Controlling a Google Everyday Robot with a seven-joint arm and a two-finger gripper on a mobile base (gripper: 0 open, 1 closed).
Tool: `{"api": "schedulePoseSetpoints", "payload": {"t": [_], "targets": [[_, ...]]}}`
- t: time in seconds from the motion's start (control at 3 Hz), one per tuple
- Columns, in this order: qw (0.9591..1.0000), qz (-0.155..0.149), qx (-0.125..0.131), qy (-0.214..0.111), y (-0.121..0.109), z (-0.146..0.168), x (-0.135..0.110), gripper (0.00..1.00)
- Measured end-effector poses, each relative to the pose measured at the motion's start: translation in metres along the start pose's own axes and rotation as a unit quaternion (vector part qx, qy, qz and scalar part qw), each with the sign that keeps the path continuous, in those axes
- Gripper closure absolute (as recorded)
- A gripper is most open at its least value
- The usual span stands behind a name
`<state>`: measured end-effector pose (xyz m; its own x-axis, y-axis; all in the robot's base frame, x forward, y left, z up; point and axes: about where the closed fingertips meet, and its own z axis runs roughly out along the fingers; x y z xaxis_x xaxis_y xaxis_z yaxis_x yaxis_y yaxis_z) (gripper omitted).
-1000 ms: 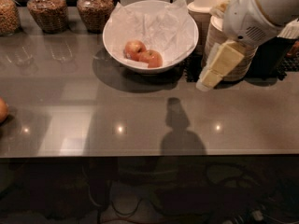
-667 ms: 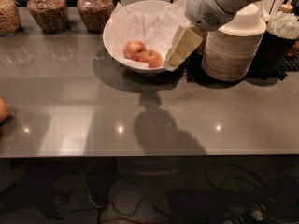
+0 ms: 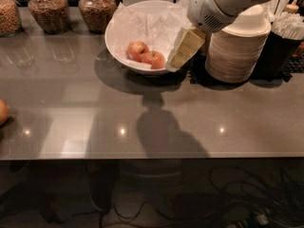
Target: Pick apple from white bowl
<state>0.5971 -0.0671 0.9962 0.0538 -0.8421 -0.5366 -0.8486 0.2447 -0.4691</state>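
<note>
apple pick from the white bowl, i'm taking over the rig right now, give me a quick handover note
The gripper is at the right rim of the white bowl, angled down and left, just right of the apple. Whether they touch cannot be told.
The apple, the deeper orange-red one, lies on the paper in the bowl against the paler apple on its left.
Done: the gripper has reached the bowl.
Left: close on the apple and lift it out.
</note>
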Motion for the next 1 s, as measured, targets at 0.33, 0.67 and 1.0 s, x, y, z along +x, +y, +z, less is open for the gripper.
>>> {"api": "schedulePoseSetpoints", "payload": {"t": [0.33, 0.67, 1.0], "targets": [[0.9998, -0.003, 0.020, -0.005, -0.017, 0.021, 0.003, 0.00], [0.9994, -0.003, 0.033, -0.012, -0.034, 0.042, 0.003, 0.00], [0.9990, 0.001, 0.040, -0.020, -0.048, 0.061, 0.002, 0.00]]}}
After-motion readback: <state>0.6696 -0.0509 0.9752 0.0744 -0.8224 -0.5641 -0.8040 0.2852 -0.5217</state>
